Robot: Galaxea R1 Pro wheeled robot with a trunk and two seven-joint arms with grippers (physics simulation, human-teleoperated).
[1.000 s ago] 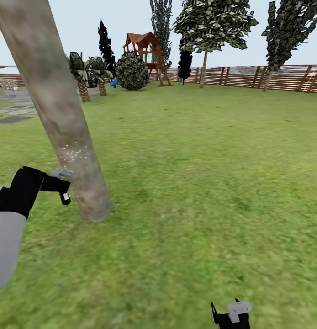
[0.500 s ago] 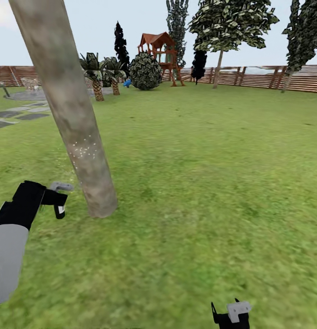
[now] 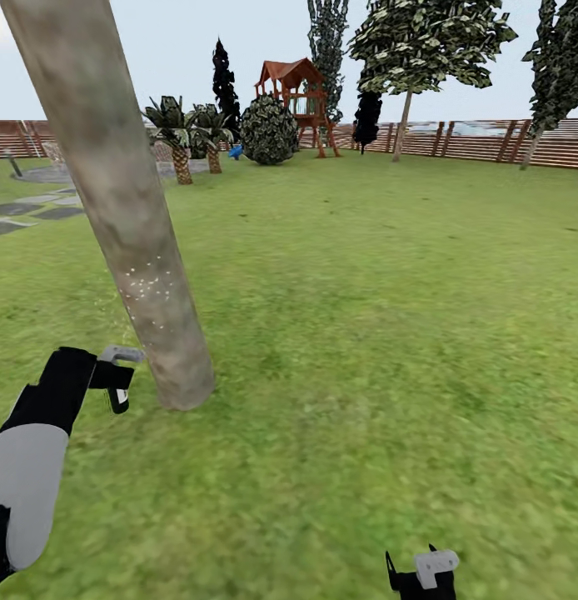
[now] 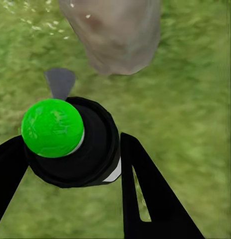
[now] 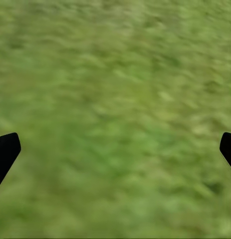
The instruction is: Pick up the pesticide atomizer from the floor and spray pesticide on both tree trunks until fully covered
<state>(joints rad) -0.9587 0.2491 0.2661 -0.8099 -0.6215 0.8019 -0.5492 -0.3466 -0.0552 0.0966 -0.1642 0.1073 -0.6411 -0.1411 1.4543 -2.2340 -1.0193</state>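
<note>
On green lawn (image 3: 389, 317) far from a slatted wooden fence (image 3: 480, 140), the left gripper (image 3: 116, 385) clasps the pesticide atomizer (image 4: 75, 142) beside a speckled tree trunk (image 3: 122, 208). Right gripper (image 5: 115, 149) fingers spread wide above grass.

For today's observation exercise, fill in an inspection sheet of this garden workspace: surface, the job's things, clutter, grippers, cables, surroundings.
Surface: green lawn, grey paving slabs at far left.
Job's things: pesticide atomizer with black top and green spot, held in the left gripper beside the near tree trunk; white specks on the trunk's lower part.
Clutter: nothing seen.
Grippers: left jaws shut on the atomizer; right gripper with jaws wide open over grass, holding nothing.
Cables: nothing seen.
Surroundings: slatted wooden fence, red-roofed play tower, round shrub, short palms, further trees.
</note>
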